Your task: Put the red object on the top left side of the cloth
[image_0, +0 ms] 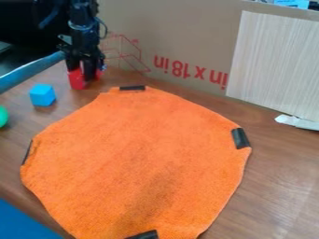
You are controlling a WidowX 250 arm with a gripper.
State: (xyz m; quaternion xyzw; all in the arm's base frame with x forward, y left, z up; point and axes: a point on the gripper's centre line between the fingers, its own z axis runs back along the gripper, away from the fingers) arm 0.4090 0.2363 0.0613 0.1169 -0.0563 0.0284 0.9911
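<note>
My gripper [86, 69] at the red object [77, 81], which it partly hid, open or closed I couldn't tell, green thing [3, 116] cut off at left.

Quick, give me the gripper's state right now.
Gripper: down at the red object; whether it is open or closed on it cannot be told.

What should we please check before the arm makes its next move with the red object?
1. Gripper is at the red object: ok.
2. Grip on the red object is secure: cannot tell.
3. Red object is on the top left side of the cloth: not ok, it is off the cloth, beyond its upper left edge.
4. Cloth is spread out on the table: ok.
5. Blue cube is off the cloth: ok, it sits to the left.
</note>
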